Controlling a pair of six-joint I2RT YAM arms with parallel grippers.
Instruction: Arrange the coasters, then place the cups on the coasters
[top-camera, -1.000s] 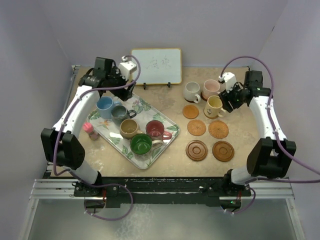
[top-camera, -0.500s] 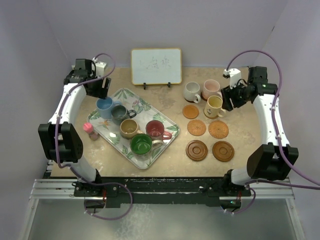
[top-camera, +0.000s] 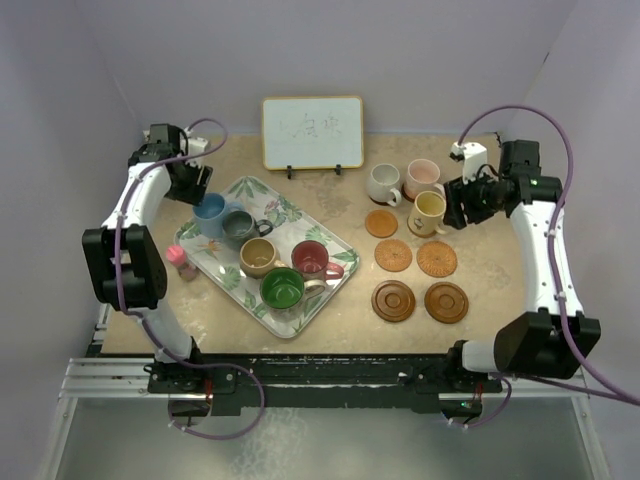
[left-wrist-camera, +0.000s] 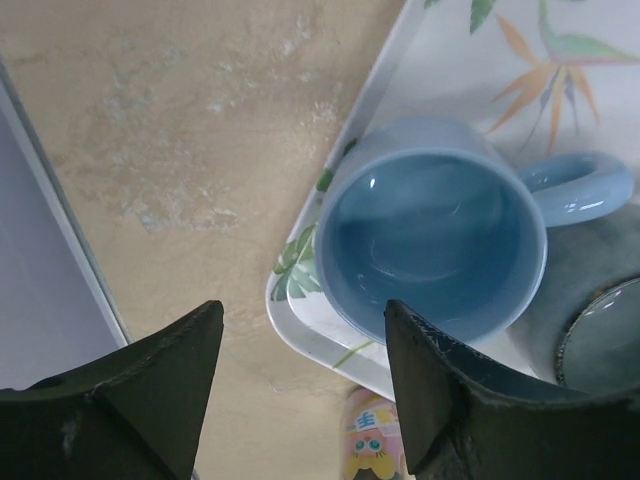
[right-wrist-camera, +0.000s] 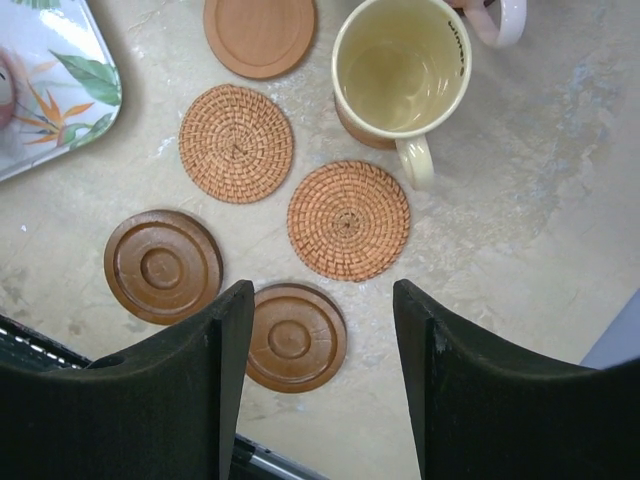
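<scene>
Our left gripper hung spread and empty above the light-blue ceramic mug on the leaf-patterned tray; our right gripper gaped empty over round brown coasters.

The light blue cup was glazed ceramic, glossy and smooth, with soft highlights inside; the yellow cup carried the same shiny glaze. The tray looked smooth and faintly glossy under its printed leaves. The tabletop was matt and mottled — stone-like. The woven coasters were rough, coarse fibre; the ringed coasters were smooth turned wood with a low sheen — the plain coaster flat and matt
</scene>
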